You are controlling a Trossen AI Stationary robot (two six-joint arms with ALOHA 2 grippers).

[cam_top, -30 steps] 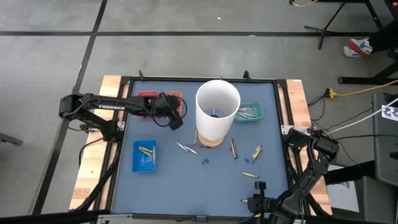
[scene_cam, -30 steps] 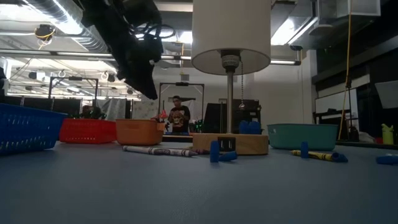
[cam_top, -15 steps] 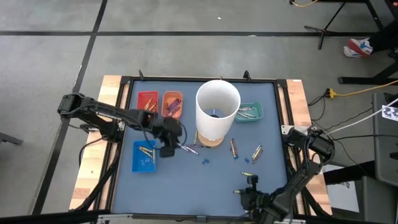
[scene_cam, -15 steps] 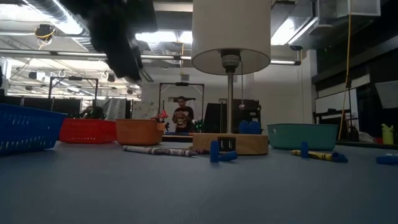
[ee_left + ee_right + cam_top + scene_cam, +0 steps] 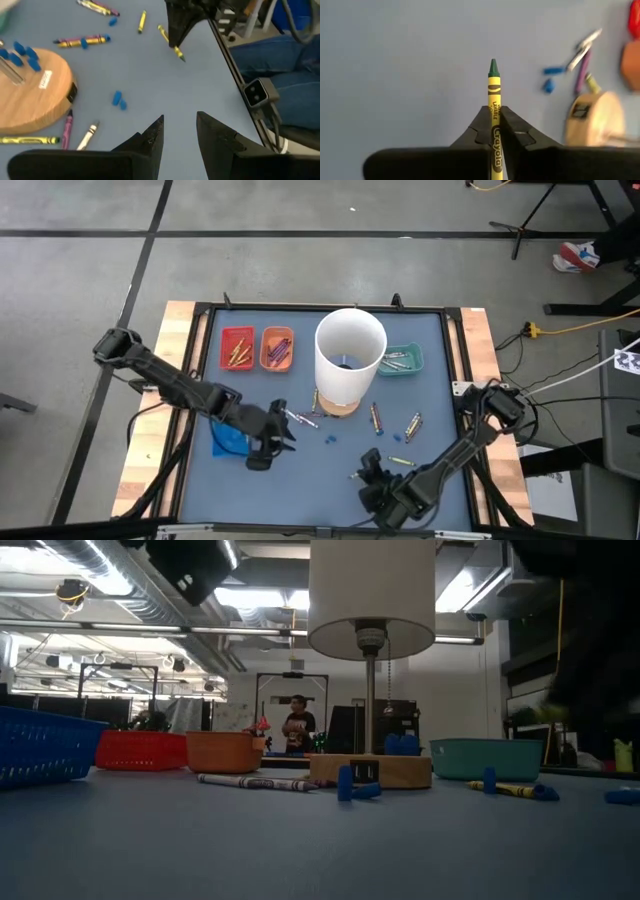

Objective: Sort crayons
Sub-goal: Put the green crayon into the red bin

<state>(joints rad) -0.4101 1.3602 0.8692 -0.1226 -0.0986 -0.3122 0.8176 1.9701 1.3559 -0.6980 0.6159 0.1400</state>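
One crayon (image 5: 493, 107) in right fingers | lamp (image 5: 349, 358) mid-table

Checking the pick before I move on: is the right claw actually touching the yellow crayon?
Touching. The right wrist view shows the right claw shut on the yellow crayon, fingers pressed against both its sides.

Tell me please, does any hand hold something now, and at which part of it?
The right hand is shut on a yellow crayon, gripping its lower body; the green tip points out ahead. The left hand is open and holds nothing.
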